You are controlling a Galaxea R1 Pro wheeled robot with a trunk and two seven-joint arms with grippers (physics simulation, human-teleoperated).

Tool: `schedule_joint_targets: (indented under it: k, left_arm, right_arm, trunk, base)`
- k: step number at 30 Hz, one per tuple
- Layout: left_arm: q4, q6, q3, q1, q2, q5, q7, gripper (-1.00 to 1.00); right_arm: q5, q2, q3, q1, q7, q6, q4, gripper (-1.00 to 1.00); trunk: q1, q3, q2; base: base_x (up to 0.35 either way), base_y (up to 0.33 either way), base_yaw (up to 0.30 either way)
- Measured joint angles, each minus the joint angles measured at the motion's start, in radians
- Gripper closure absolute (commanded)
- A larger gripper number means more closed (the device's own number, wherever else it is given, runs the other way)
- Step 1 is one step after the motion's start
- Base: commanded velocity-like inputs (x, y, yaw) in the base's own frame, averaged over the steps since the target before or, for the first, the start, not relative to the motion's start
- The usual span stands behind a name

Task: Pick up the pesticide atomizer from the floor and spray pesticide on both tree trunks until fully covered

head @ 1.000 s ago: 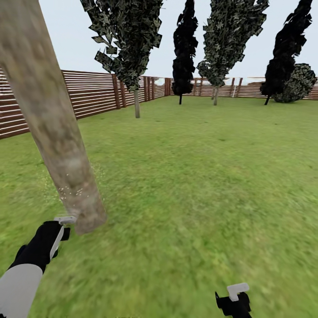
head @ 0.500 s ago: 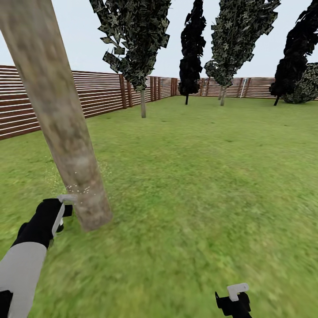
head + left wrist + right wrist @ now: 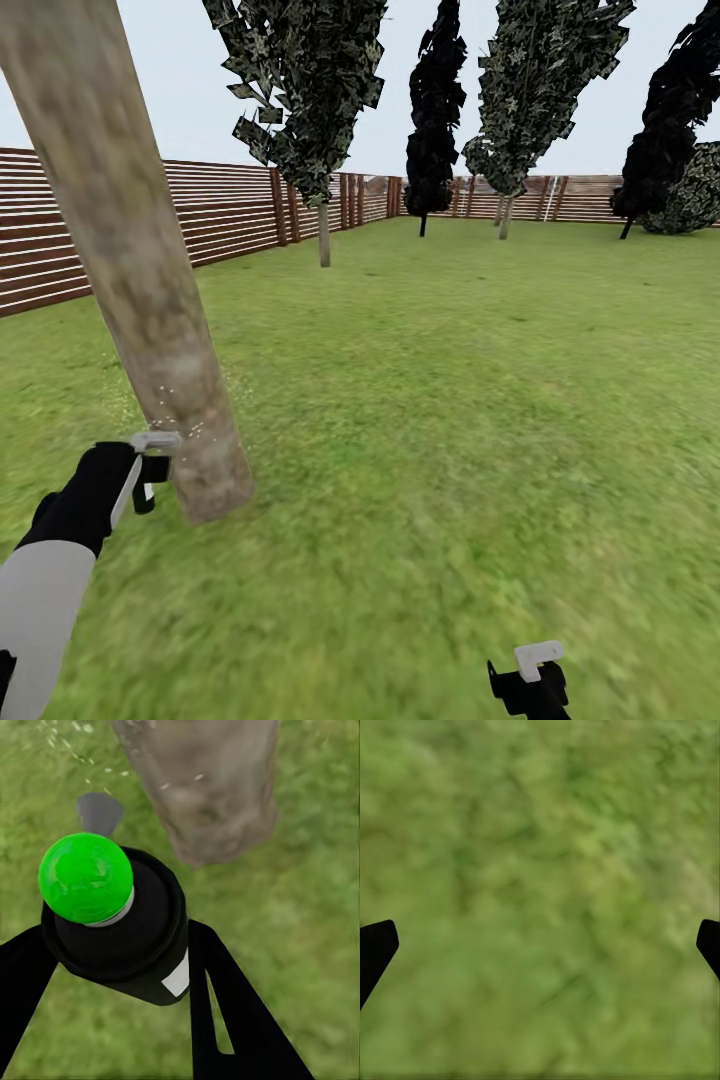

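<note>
1. Left end effector (image 3: 150, 470): clamped on the pesticide atomizer (image 3: 124, 922), its black fingers (image 3: 217, 1012) pressed against either side of the dark cylinder. In the left wrist view the dot on the cap reads bright green.

2. Atomizer location: off the floor (image 3: 450, 450), carried low in the left end effector, just beside the base of the near tree trunk (image 3: 150, 300) in the head view. Whether the nozzle touches the bark cannot be told from these views.

3. Spray state: pale specks hang in the air around the lower trunk (image 3: 210, 787), above the cap. This is probably pesticide mist, though the render is coarse.

4. Change over the last second: the head view has shifted slightly, so the camera has moved. Over the last half second, with the view steady, the left end effector has stayed nearly in place beside the trunk. The specks were present throughout.

5. Meaning for the task: pickup is complete, and spraying of the first tree appears to be under way at its base. The upper trunk and the second tree remain to be covered.

6. Right end effector (image 3: 530, 680): spread wide and holding nothing, hanging low over grass (image 3: 540, 885).

7. Background: the wooden fence (image 3: 230, 215) bounds the lawn, with further trees (image 3: 315, 120) well apart from the robot.
</note>
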Motion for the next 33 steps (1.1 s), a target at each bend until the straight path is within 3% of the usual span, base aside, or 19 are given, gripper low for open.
schedule_joint_targets:
  k: [8, 22, 25, 33]
  left_arm:
    - [-0.004, -0.001, -0.001, 0.015, 0.003, 0.000, 0.003, 1.00]
    - [-0.009, 0.004, 0.002, 0.016, 0.005, -0.001, 0.007, 1.00]
    - [0.001, 0.007, 0.002, 0.016, 0.005, 0.002, 0.049, 1.00]
    - [0.006, 0.001, 0.007, 0.064, 0.005, 0.005, 0.060, 1.00]
  right_arm:
    - [0.000, 0.000, 0.000, 0.000, 0.000, 0.000, 0.000, -1.00]
    - [0.000, 0.001, 0.000, 0.000, 0.000, 0.000, 0.000, -1.00]
    - [0.000, 0.001, 0.000, 0.000, 0.000, 0.000, 0.000, -1.00]
    - [0.000, 0.001, 0.000, 0.000, 0.000, 0.000, 0.000, -1.00]
  trunk:
    - [0.000, 0.000, 0.000]
    - [0.000, 0.000, 0.000]
    - [0.000, 0.000, 0.000]
    - [0.000, 0.000, 0.000]
  base:
    - [0.145, -0.154, 0.000]
    - [0.005, -0.272, 0.001]
    - [0.000, -0.273, 0.159]
    - [0.099, -0.265, 0.270]
